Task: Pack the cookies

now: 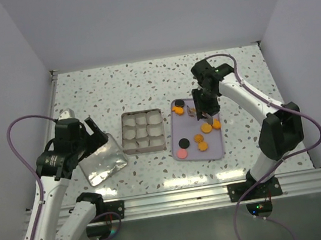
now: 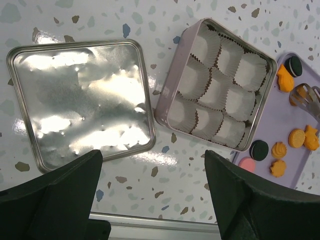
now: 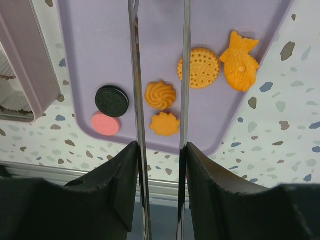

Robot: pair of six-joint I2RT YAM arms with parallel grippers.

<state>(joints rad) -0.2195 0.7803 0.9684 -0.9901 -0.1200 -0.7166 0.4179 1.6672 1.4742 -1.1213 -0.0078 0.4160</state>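
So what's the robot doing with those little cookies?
It's packing them into a tin. The right gripper holds metal tongs over the purple tray, where the cookies lie. The tin beside the tray has nine paper cups, and all of them look empty. The left gripper hangs open above the silver lid.

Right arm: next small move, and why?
Probably squeeze the tongs shut on the orange cookie at their tips, then lift. The right claw grips the tongs, the left wrist view shows the tips at that cookie, and every paper cup in the tin is empty. I cannot tell whether the tips touch the cookie yet.
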